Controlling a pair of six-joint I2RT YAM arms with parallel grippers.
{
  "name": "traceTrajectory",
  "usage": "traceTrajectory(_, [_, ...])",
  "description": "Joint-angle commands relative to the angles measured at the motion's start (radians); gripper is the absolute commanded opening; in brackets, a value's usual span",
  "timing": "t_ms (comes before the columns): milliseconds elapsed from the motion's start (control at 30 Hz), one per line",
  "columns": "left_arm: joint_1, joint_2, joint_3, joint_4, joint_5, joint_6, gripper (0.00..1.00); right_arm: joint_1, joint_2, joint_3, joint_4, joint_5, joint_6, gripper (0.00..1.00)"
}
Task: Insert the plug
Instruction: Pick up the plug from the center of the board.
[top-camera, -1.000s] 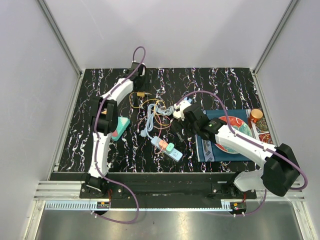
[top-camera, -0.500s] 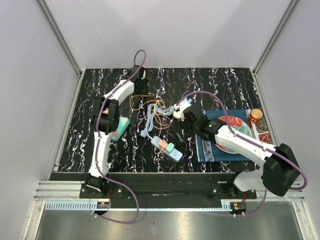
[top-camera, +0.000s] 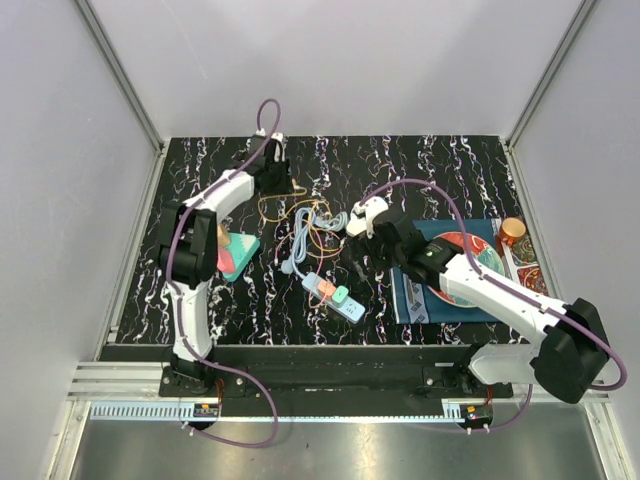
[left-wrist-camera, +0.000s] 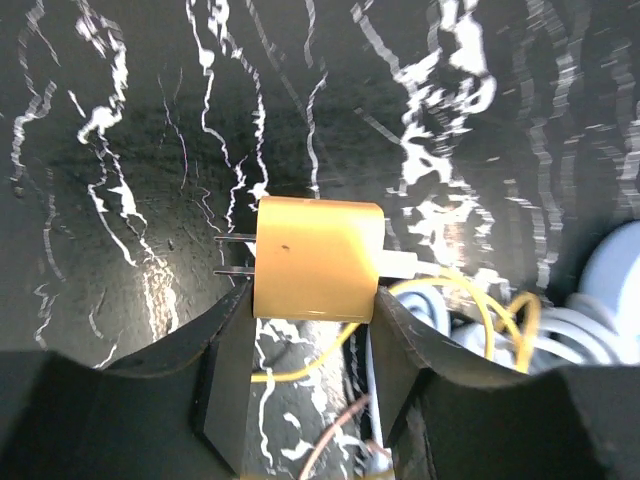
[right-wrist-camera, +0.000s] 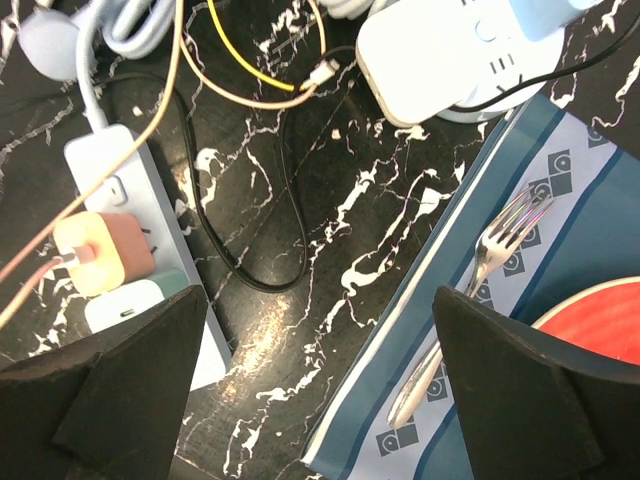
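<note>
- Your left gripper (left-wrist-camera: 310, 300) is clamped on the yellow plug (left-wrist-camera: 318, 258), one finger on each side and the prongs sticking out free. It is at the far side of the table, well apart from the power strip (right-wrist-camera: 115, 185).
- The strip lies near the middle and holds a pink adapter (right-wrist-camera: 100, 262) and a mint one (right-wrist-camera: 140, 300).
- Your right gripper (right-wrist-camera: 320, 375) hangs wide open and empty between the strip and the blue placemat (right-wrist-camera: 520, 200).
- The placemat carries a red plate (right-wrist-camera: 600, 310) and a fork (right-wrist-camera: 480, 280). The arm hides what is on the plate.
- Tangled cables (top-camera: 310, 225) lie between the plug and the strip.
</note>
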Motion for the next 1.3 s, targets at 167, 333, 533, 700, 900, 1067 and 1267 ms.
traceTrajectory(167, [-0.047,-0.445,-0.173,0.262,0.083,-0.09,0.16,-0.009,-0.078,0.165,0.034,0.052,0.096,1.0])
traceTrajectory(333, [-0.119,-0.588,-0.331,0.361,0.081,-0.173,0.16,-0.007,-0.072,0.305,0.015,0.031,0.103,1.0])
traceTrajectory(533, [-0.225,-0.749,-0.452,0.426,0.047,-0.237,0.16,-0.009,-0.035,0.448,0.012,0.042,0.195,0.96])
traceTrajectory(700, [-0.294,-0.818,-0.538,0.495,0.047,-0.296,0.15,-0.016,0.002,0.524,0.014,0.063,0.269,0.94])
traceTrajectory(900, [-0.351,-0.875,-0.621,0.624,0.038,-0.337,0.15,-0.044,0.04,0.554,0.015,0.045,0.386,0.88])
traceTrajectory(1067, [-0.377,-0.89,-0.662,0.702,0.021,-0.372,0.15,-0.068,0.055,0.521,0.061,-0.024,0.447,0.82])
traceTrajectory(1267, [-0.401,-0.87,-0.67,0.739,0.021,-0.388,0.16,-0.078,0.061,0.482,0.103,-0.069,0.478,0.78])
